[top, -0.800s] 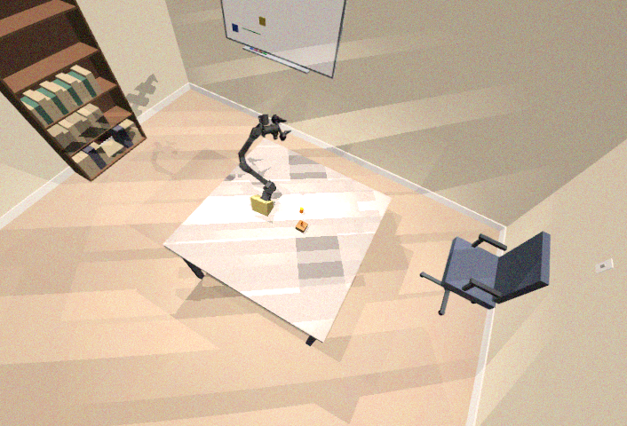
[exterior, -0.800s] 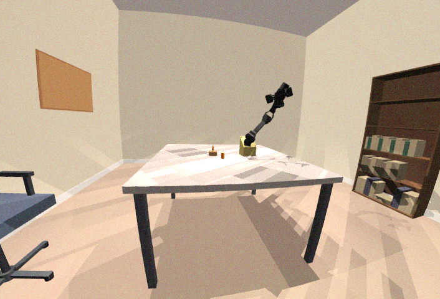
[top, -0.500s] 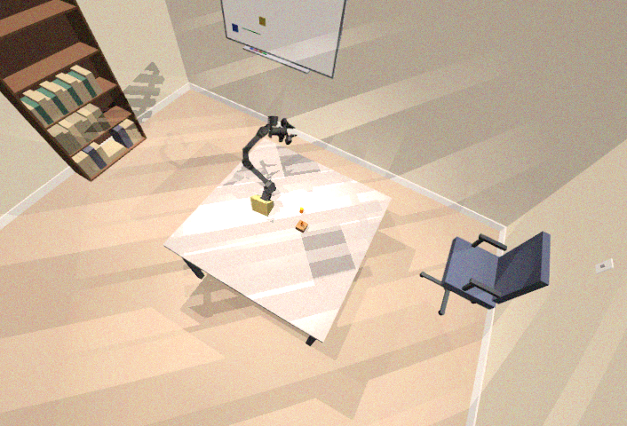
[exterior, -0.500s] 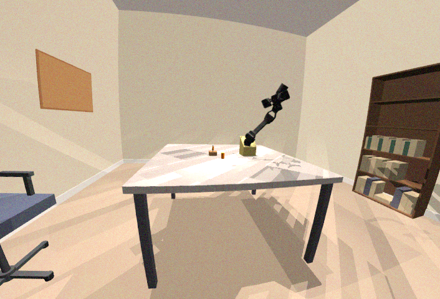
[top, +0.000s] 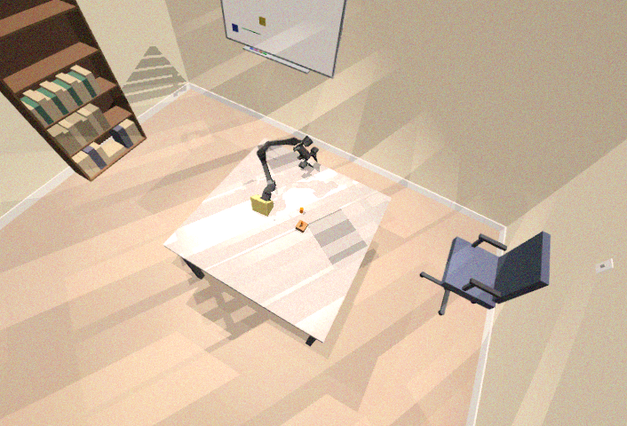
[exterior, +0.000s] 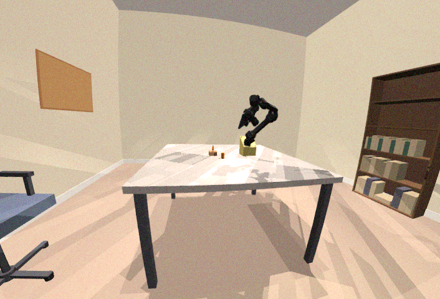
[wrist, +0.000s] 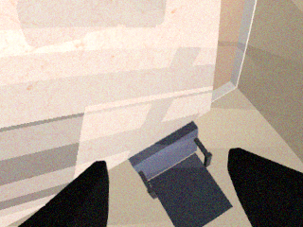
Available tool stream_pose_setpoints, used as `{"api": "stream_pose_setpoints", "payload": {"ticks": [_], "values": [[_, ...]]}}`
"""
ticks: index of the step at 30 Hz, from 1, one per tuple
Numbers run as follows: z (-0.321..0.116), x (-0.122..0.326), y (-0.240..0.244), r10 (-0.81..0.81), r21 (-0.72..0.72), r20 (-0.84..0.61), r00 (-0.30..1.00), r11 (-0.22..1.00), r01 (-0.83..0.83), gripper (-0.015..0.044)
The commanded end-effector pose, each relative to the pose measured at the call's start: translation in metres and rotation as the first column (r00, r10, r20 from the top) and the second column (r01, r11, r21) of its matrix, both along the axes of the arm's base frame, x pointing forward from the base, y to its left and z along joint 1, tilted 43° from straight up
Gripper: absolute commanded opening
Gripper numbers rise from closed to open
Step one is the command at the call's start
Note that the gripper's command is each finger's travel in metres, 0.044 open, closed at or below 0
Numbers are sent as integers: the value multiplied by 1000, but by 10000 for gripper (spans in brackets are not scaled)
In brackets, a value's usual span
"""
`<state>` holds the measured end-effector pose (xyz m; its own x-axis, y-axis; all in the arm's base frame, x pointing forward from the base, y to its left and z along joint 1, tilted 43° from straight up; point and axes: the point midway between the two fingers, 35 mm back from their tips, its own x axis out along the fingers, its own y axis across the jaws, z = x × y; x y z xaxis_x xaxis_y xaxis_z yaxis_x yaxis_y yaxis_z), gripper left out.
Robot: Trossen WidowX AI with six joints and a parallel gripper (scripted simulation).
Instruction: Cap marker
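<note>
The arm (exterior: 263,119) is bent up high over the table (exterior: 199,176). Its gripper (exterior: 243,123) is partly open and holds nothing. The cap (exterior: 222,155) stands on the table, near the block (exterior: 212,152) with the marker (exterior: 212,147) upright in it. A chair (wrist: 180,180) shows between the fingers.

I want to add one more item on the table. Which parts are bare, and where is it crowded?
Bare: the wide stretch of table nearest the chair. Crowded: near the arm base, where cap and holder block stand close together.
</note>
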<state>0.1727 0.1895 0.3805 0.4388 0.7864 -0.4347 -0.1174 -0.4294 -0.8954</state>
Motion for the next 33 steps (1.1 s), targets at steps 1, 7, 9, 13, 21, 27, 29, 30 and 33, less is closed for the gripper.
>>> {"api": "stream_pose_setpoints", "payload": {"ticks": [1,7,9,13,21,27,29,30,33], "values": [[-62,38,3,-102,-70,-279,955,994,86,246],[-157,77,-14,-283,-185,-651,704,959,214,246],[-191,83,-25,-342,-234,-760,552,937,258,246],[-254,84,-51,-410,-338,-893,183,882,327,246],[-297,73,-69,-397,-432,-902,-170,828,358,246],[-299,72,-67,-397,-432,-902,-170,828,358,246],[-312,68,-51,-397,-432,-902,-170,828,358,246],[-318,65,-45,-396,-431,-902,-170,828,358,246],[-319,64,-43,-395,-430,-903,-170,829,358,246]]}}
